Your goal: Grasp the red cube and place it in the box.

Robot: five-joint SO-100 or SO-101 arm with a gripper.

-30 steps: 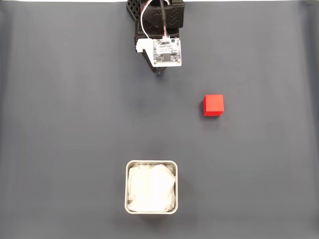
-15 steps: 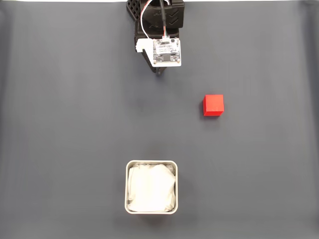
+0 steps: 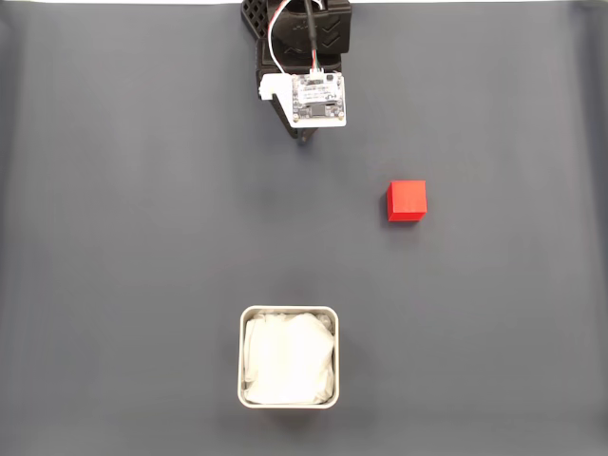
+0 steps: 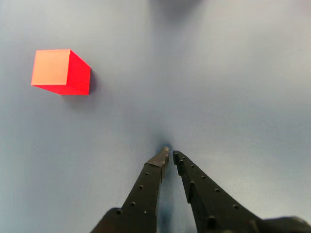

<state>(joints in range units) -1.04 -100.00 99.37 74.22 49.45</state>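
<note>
The red cube point(image 3: 407, 200) rests on the dark grey mat, right of centre in the fixed view; the wrist view has it at the upper left point(image 4: 60, 71). The box point(image 3: 288, 313), a pale square tin lined with crumpled white paper, stands at the bottom centre of the fixed view. My gripper point(image 4: 170, 154) is shut with nothing between its black fingers, tips close to the mat. In the fixed view the arm sits folded at the top centre, and the gripper point(image 3: 304, 140) peeks out under the white wrist camera board, well away from cube and box.
A dark grey mat point(image 3: 123, 237) covers the whole surface. The arm's black wrist shows at the top edge of the fixed view.
</note>
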